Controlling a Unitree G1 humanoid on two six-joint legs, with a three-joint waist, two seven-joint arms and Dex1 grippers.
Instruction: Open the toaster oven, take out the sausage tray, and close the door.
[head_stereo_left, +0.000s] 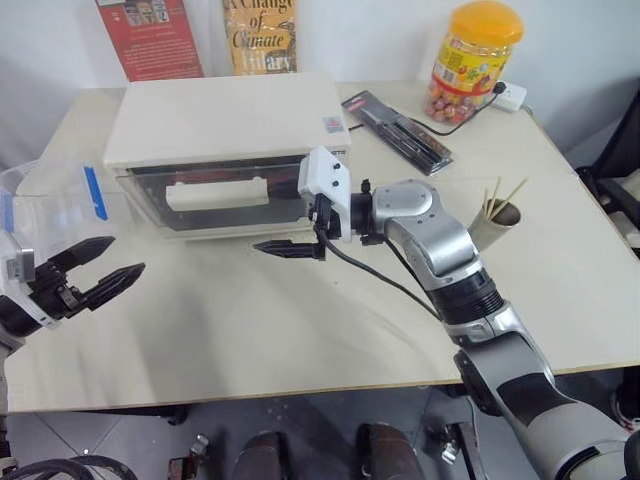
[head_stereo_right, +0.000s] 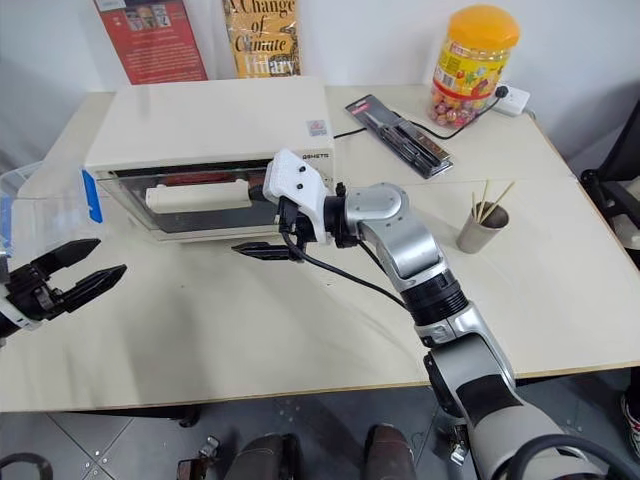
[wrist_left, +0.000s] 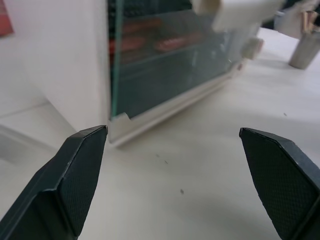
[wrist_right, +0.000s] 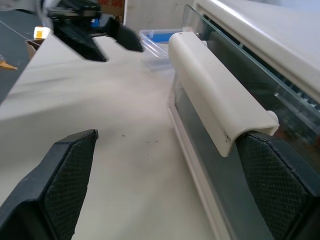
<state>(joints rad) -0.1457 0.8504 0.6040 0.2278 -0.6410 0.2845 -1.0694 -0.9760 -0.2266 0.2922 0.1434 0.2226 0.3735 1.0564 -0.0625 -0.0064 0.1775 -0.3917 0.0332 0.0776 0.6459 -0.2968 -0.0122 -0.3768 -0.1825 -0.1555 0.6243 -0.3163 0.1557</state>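
The right pincer (head_stereo_right: 268, 250), fingers spread wide and empty, sits at the right end of the wide white bar handle (wrist_right: 215, 100), one finger under that end. Closing there, off-centre, could twist the clear glass door (head_stereo_left: 215, 195) or let the smooth bar slip. The left pincer (head_stereo_left: 85, 272), also fully open and empty, hangs near the surface's left edge, apart from everything. The boxy cream-white toaster oven (head_stereo_left: 225, 115) stands toward the back left of the pale surface (head_stereo_left: 250, 320), door partly open; the shallow metal sausage tray (wrist_left: 150, 42) with red sausages shows dimly behind the glass
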